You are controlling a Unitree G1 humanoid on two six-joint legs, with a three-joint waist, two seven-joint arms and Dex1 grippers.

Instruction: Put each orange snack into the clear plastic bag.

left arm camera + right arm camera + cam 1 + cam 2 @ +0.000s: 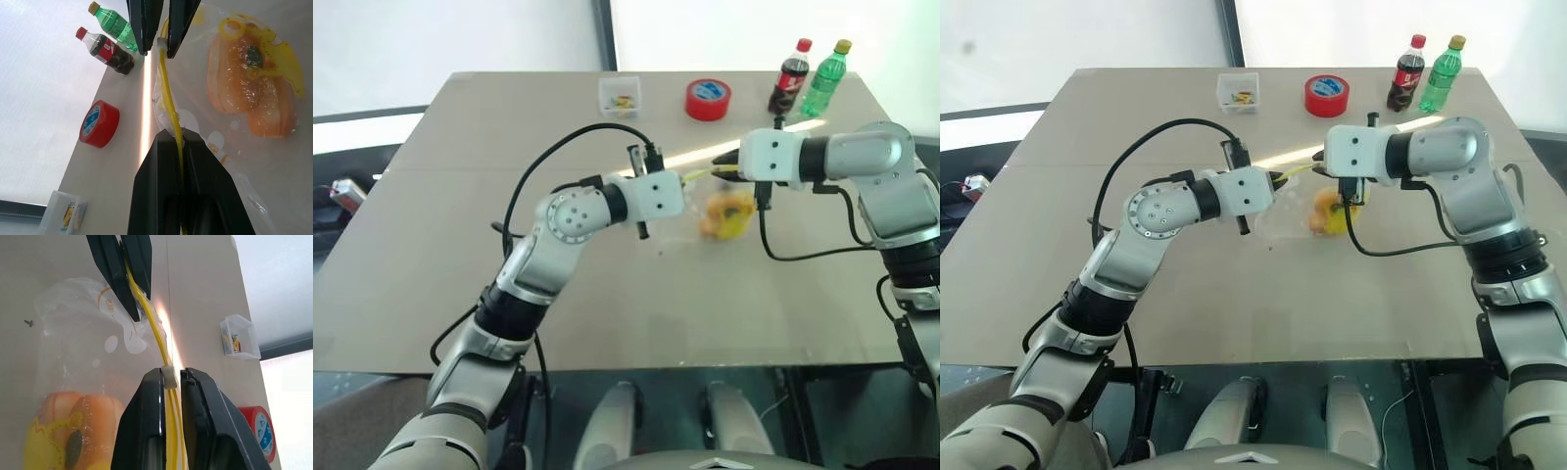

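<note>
Orange snacks, both of them, lie inside the clear plastic bag, which hangs above the middle of the table between the two grippers. The left gripper is closed on the yellow strip at the bag's top edge, and the right gripper is closed on the same strip a little further along, near a small white slider, so the strip is stretched almost straight between them. The bag's printed front shows yellow shapes over the snacks. Well apart, at the far edge of the table, stand a cola bottle and a green bottle close beside each other, with a red tape roll near them and a small clear box with yellowish bits further to the left. None of these is near the bag. A black cable loops above the left arm, beside the bag but not touching it.
</note>
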